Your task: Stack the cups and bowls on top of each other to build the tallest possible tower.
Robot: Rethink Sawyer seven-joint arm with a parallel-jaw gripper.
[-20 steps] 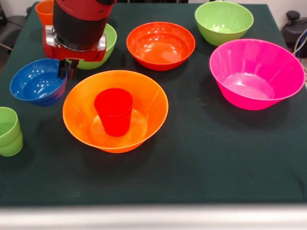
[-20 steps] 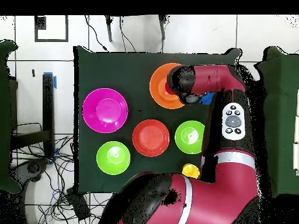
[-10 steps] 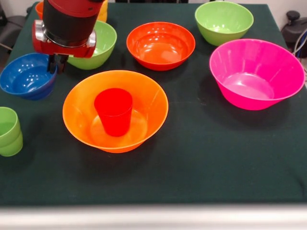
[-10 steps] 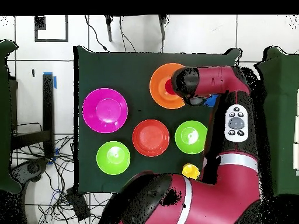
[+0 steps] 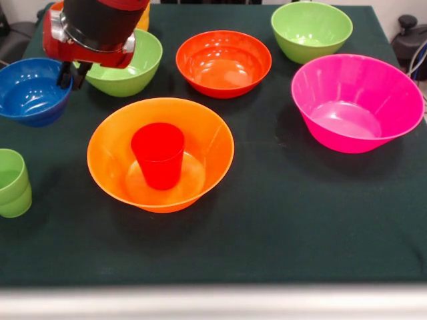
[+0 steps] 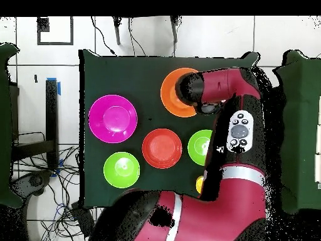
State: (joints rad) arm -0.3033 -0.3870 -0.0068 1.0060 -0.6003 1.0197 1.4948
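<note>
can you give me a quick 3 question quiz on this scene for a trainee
1. True or false: the red cup stands upright inside the large orange bowl.
2. Which bowl is the gripper clamped on? A) pink bowl B) small blue bowl C) red-orange bowl
3. Fill in: the stacked light green cups stand at the table's ____ edge in the front view.

Key
1. True.
2. B, the small blue bowl; the jaws pinch its rim.
3. Left.
</note>
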